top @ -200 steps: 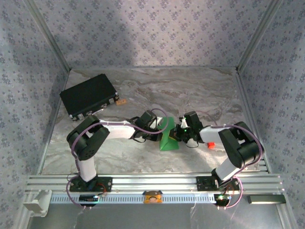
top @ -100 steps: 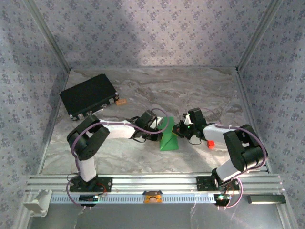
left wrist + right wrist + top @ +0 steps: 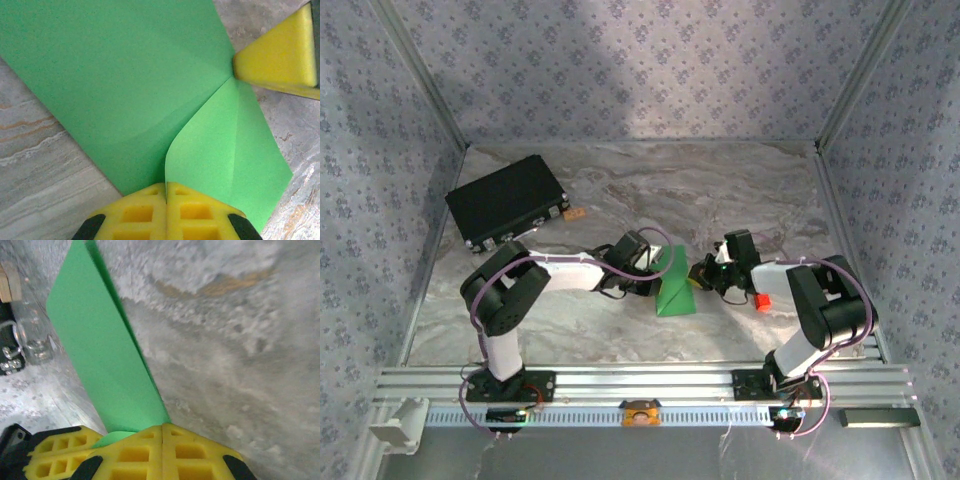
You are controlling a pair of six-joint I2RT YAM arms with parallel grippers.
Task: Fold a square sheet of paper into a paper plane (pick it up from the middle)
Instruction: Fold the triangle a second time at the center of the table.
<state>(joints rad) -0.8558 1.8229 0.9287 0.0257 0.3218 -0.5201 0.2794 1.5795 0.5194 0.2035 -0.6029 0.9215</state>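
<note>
Folding looks partway through. The square sheet of paper (image 3: 675, 295) is not flat: it lies near the middle of the marble table (image 3: 720, 190) as a folded rectangle. One flap is turned over along a soft curve that has not been pressed, and no dart shape shows yet.

The left gripper (image 3: 166, 189) is clamped shut on the paper's near edge. In its wrist view the main panel spreads toward 11 and 12 o'clock, and the turned flap runs toward 1 o'clock. At 2 o'clock in that view, a yellow finger of the other arm meets the paper where flap and panel join.

The right gripper (image 3: 162, 432) is likewise closed but only touching the sheet, which runs from its fingers toward 11 o'clock. From above, the two grippers flank the paper, the left at its 9 o'clock and the right at its 3 o'clock, both touching it.

A small red block (image 3: 761, 301) lies just beside the right arm, at 4 o'clock from the paper. A black case (image 3: 508, 205) sits well apart at 10 o'clock.

The next move probably calls for laying the flap down squarely and pressing the curve into a sharp crease. One gripper would anchor the sheet while the other works. Paper this thin could tear or skew if the two pull against each other.
</note>
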